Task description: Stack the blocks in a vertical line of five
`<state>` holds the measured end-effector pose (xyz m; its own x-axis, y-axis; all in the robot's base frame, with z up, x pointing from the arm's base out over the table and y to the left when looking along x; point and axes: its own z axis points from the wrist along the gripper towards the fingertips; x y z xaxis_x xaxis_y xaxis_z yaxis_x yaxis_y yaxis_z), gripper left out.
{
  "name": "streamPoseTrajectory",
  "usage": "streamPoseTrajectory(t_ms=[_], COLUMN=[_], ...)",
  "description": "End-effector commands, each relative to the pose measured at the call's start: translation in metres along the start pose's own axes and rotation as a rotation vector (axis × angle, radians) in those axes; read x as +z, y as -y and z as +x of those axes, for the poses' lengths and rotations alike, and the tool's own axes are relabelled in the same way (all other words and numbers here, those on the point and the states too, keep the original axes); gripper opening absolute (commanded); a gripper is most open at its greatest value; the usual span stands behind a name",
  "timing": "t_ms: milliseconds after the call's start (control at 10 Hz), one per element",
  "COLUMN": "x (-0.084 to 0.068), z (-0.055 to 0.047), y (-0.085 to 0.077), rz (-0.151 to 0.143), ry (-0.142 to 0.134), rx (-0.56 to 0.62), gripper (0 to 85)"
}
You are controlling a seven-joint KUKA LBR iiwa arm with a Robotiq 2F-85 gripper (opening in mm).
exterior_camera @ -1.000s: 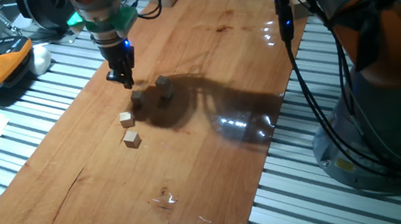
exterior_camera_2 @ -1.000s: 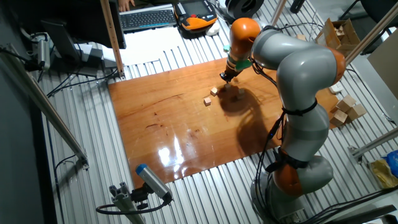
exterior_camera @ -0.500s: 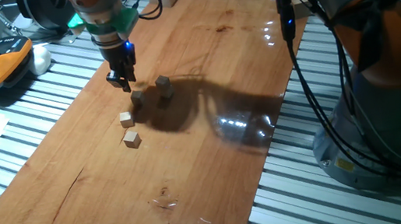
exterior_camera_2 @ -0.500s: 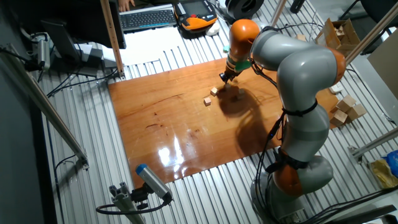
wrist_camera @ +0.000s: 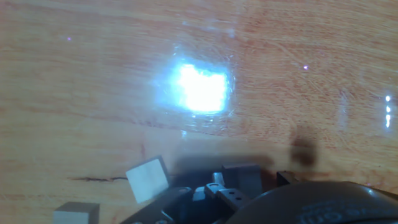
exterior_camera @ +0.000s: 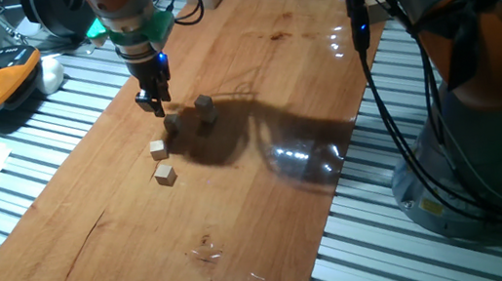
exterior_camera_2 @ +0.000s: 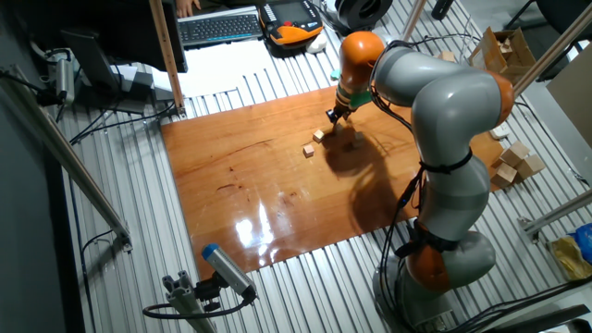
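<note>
My gripper (exterior_camera: 153, 101) hangs just above the wooden board (exterior_camera: 253, 81), its dark fingers pointing down and slightly parted; whether they hold anything, I cannot tell from any view. Directly below and beside the tips sits a block (exterior_camera: 172, 123) in the arm's shadow. A darker, shaded stack (exterior_camera: 205, 107) stands just to its right, taller than 1 cube; I cannot count its layers. 2 more blocks lie nearer the camera, apart from the gripper: 1 (exterior_camera: 158, 150) just beyond the shadow, another (exterior_camera: 165, 174) a little farther along the board.

From the other fixed view the gripper (exterior_camera_2: 334, 114) is near the board's far edge, with 2 pale blocks (exterior_camera_2: 318, 135) (exterior_camera_2: 308, 150) to its left.

The blocks are small plain cubes of light tan wood with sharp edges. The board is glossy, reddish, streaked with grain and throws back lamp glare. In the hand view a pale cube (wrist_camera: 148, 178) lies left of the finger parts, a shaded 1 (wrist_camera: 241, 177) beside them.
</note>
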<state>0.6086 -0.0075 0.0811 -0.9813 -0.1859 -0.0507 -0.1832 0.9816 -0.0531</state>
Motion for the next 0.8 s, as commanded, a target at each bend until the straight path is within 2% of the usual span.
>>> streamPoseTrajectory(t_ms=[0,200,500,700], x=[0.001,0.003,0.013,0.015], z=[0.000,0.000,0.001,0.002], y=[0.001,0.001,0.003,0.000], rz=[0.001,0.013,0.006,0.002], ry=[0.000,0.002,0.004,-0.007], rx=[-0.005,-0.008,0.018,0.067], gripper=[34.0,34.0,34.0,34.0])
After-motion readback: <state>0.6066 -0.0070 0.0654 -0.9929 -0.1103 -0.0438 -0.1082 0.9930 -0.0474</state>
